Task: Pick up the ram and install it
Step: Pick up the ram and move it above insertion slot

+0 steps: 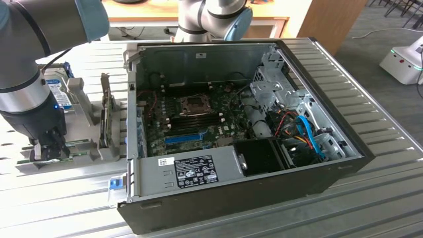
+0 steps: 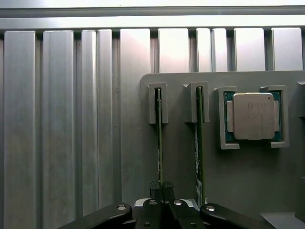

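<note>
The ram (image 2: 160, 143) is a thin green stick standing on edge in a slot of a grey holder (image 2: 181, 167). My gripper (image 2: 162, 188) is at its near end, fingers drawn together on the thin edge of the stick. A second green stick (image 2: 199, 143) stands parallel in the neighbouring slot, apart from the fingers. In the exterior view my gripper (image 1: 47, 154) reaches down onto the grey holder (image 1: 82, 148) at the exterior view's left, beside the open computer case (image 1: 343, 163).
A silver processor chip (image 2: 252, 116) lies in a pocket of the holder beside the second stick. A hard drive with a blue-white label (image 1: 61, 96) stands behind the holder. The motherboard (image 1: 198, 121) lies exposed inside the case. Everything rests on a ribbed metal table (image 1: 383, 119).
</note>
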{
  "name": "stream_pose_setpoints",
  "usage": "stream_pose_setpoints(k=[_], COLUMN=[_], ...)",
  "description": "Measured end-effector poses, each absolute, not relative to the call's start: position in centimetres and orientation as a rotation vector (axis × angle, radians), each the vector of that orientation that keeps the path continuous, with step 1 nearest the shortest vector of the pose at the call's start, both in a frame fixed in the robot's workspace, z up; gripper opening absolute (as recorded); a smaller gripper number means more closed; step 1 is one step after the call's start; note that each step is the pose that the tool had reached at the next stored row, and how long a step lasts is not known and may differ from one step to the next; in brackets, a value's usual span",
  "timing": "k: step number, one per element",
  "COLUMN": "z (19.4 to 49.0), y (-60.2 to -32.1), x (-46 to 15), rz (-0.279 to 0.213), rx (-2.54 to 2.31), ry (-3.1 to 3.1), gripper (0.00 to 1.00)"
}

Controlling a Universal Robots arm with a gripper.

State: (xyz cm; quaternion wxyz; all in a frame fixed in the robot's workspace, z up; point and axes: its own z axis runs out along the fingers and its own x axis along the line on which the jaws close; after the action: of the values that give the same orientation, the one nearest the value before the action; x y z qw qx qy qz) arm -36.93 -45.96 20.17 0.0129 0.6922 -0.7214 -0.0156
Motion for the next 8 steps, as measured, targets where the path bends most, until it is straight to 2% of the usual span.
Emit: stream_pose_setpoints(k=[8], z=[20.20], y=[-45.96], x=[-36.93], rz=[-0.049], rx=[2.157], ry=[-2.248], gripper=[0.12])
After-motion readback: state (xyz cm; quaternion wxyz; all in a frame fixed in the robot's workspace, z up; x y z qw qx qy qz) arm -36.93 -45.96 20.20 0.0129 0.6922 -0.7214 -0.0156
